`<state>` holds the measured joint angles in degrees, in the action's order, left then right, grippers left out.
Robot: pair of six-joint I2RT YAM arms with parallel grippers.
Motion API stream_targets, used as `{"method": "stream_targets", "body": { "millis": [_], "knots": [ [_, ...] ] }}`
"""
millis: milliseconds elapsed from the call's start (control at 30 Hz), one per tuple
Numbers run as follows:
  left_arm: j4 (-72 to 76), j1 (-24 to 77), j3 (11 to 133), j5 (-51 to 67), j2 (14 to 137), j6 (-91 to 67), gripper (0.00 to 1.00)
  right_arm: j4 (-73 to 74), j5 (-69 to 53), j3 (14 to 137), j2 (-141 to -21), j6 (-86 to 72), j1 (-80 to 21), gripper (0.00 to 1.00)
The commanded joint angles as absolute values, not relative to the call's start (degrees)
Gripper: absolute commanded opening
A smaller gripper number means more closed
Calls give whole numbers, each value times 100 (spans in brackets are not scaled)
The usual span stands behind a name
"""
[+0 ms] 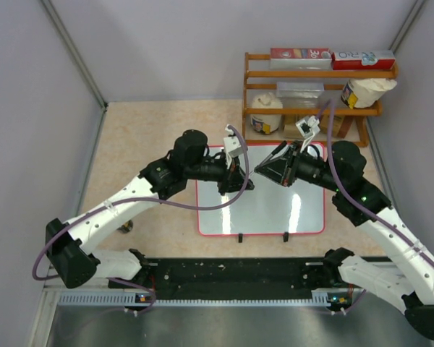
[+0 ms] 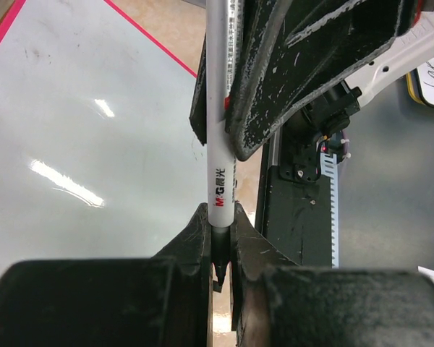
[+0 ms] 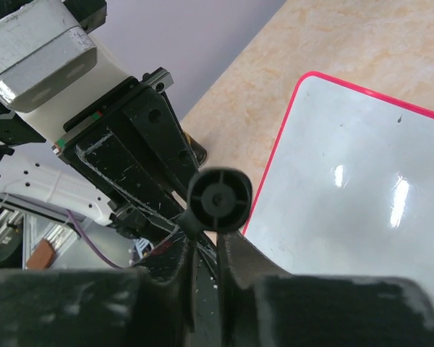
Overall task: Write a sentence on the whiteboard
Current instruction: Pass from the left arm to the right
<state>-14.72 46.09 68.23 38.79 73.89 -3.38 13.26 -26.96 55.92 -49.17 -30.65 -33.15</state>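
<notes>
**Both grippers on the marker pen over the whiteboard: looks like a cap pull or a handover.**

Right gripper is starting to loosen on the marker pen, whose round black end shows right at its fingers. Left gripper pinches the dark opposite end, so the white barrel spans between the two. Can't tell which end is the cap. The whiteboard lies flat well below the pen, glossy face with no writing visible. My take on doing this well: keep one gripper fixed and pull straight along the barrel axis, no twist and no side load. Confirm which side has the tip before either one lets go. Main risk is the barrel slipping out of the narrow pinch and dropping onto the board. The wooden rack sits well beyond the grippers, out of the way.
</notes>
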Motion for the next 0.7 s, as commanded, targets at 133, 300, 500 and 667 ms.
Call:
{"method": "stream_targets", "body": {
  "millis": [133, 300, 500, 667],
  "knots": [
    [-1327, 4623, 6785, 4078, 7075, -299, 0, 1327, -2461, 5713, -4799, -2980, -3331, 55],
    [-1327, 4641, 6785, 4174, 7075, -325, 0, 1292, -2610, 5809, -4904, -2979, -3331, 56],
    [-1318, 4676, 6776, 4245, 7119, -352, 0, 1143, -2795, 5836, -4992, -3067, -3331, 46],
    [-1327, 4685, 6741, 4228, 7128, -360, 0, 1090, -2874, 5827, -5001, -3120, -3322, 39]
  ]
}}
